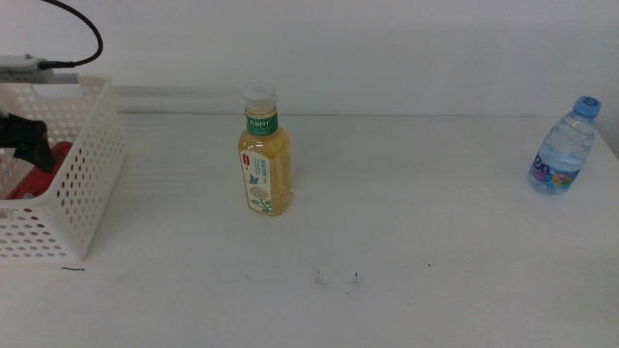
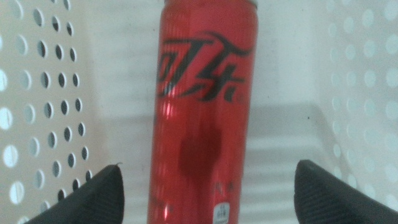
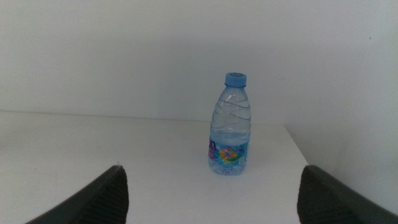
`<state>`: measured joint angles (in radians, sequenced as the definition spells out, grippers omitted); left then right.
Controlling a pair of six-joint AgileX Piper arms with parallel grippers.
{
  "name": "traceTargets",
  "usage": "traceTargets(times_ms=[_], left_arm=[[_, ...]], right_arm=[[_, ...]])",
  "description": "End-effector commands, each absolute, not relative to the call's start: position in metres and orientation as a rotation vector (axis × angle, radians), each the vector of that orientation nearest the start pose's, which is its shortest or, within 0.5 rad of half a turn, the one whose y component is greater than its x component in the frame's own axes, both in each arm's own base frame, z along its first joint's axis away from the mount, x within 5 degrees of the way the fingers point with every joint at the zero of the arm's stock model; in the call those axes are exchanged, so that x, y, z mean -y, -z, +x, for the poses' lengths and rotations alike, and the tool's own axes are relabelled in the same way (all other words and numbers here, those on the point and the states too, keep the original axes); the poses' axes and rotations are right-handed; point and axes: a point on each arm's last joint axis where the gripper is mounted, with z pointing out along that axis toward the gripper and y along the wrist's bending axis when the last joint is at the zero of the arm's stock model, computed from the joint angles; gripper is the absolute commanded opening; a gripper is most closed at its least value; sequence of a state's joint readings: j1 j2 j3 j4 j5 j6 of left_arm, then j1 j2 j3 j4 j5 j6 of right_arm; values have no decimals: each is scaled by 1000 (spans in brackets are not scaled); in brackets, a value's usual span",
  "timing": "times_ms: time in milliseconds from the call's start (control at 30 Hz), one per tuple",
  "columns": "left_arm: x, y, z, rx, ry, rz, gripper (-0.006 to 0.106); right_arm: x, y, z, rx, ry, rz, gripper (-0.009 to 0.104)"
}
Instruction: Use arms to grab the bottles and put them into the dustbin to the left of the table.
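The white perforated dustbin (image 1: 92, 164) stands at the table's left edge. My left gripper (image 1: 24, 140) is inside it, jaws open. In the left wrist view the red soda can (image 2: 202, 112) lies on the dustbin floor between the wide-open jaws of the left gripper (image 2: 208, 171), not pinched; a bit of red also shows in the middle view (image 1: 60, 155). The yellow tea bottle (image 1: 264, 155) stands upright left of centre. The clear water bottle (image 1: 563, 150) stands upright at the far right. My right gripper (image 3: 211, 177) is open and faces the water bottle (image 3: 230, 124) from a distance; it is out of the middle view.
The white table (image 1: 406, 242) has a few dark specks (image 1: 334, 278) near the front. The dustbin's holed walls (image 2: 43, 93) flank the can on both sides. A black cable (image 1: 82, 29) arcs above the dustbin. The table's right edge lies just past the water bottle.
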<state>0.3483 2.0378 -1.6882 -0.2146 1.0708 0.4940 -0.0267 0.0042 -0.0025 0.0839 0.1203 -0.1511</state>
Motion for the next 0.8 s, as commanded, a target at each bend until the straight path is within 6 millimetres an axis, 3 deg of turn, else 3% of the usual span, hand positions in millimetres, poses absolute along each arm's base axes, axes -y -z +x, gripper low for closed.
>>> traceTargets(times_ms=[0,100,200,367,600,767], left_arm=[[-129,-237,410,-2831,131,89,94],[-127,-252,405,-2805,130,39,94],[-121,-285,395,-2734,104,17,94],[-85,-345,361,-2575,46,63,94],[-15,-377,309,-2256,66,155,94],[27,-372,277,-2097,150,235,94]], right_arm=[[1,-203,56,-1594,74,-39,92],[1,-203,56,-1594,74,-39,92],[1,-203,56,-1594,74,-39,92],[1,-203,56,-1594,74,-39,92],[1,-203,56,-1594,74,-39,92],[1,-203,56,-1594,74,-39,92]])
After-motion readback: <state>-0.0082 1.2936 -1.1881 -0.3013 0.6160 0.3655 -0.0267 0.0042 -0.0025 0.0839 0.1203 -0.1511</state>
